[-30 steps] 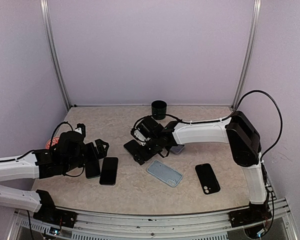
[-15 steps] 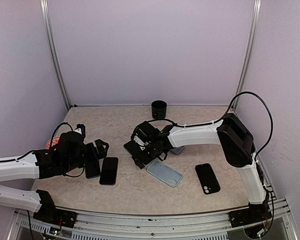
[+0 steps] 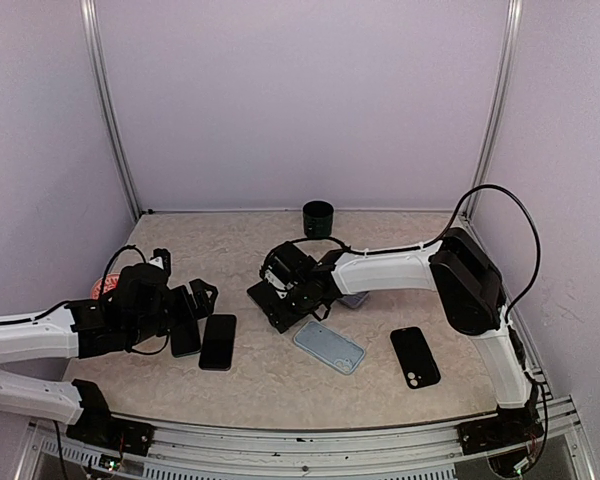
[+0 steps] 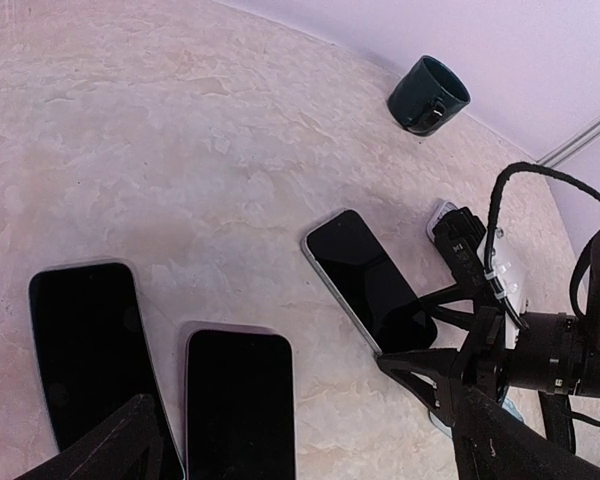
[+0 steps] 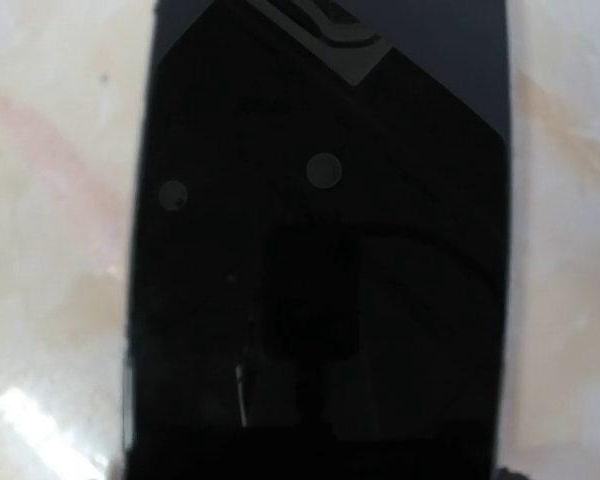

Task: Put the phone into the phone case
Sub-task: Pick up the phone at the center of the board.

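Your right claw [image 3: 278,300] seems pressed low over the phone [image 4: 368,282], just beside the case [image 3: 328,346]; its grip can't be told. Your left claw [image 4: 305,405] gapes wide.

On the table [image 3: 230,250], one phone [image 4: 242,405] lies between the left gripper's [image 4: 310,455] spread fingers [image 4: 115,440], with a second phone [image 4: 95,350] beside it, just ahead of the left finger. A third phone [image 4: 370,282] lies farther ahead and to the right, its near end between the right gripper's [image 4: 405,330] fingers, and the cup [image 4: 428,95] stands well beyond. The case [image 3: 328,346] lies just on the near side of those fingers, with a fourth phone [image 3: 415,357] to its right, apart.
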`<state>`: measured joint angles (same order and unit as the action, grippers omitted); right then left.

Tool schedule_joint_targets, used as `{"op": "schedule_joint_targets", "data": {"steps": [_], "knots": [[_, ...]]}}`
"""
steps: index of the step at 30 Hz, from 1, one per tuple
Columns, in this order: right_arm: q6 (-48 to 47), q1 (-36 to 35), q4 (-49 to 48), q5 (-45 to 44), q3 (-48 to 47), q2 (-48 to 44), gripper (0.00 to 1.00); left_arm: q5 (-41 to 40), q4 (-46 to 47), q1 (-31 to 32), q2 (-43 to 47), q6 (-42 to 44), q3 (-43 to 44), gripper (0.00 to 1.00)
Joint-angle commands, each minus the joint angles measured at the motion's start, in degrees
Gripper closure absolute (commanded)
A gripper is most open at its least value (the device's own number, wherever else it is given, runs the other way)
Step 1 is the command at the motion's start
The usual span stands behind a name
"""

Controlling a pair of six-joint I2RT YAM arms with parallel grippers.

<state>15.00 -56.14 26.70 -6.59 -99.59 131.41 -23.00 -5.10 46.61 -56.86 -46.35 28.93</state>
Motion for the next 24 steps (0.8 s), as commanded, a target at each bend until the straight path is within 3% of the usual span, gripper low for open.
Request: {"op": "schedule_joint_targets", "data": {"steps": [1, 24], "knots": [[0.16, -0.2, 2.53, -0.52, 0.46, 2.0, 0.21, -0.64, 1.23, 0.4, -0.25, -0.19, -0.09, 0.01], [-6.36, -0.46, -3.85, -4.1, 6.36, -9.84, 0.23, -0.47, 2.66, 0.36, -3.93, -0.59, 1.89, 0.01]]}}
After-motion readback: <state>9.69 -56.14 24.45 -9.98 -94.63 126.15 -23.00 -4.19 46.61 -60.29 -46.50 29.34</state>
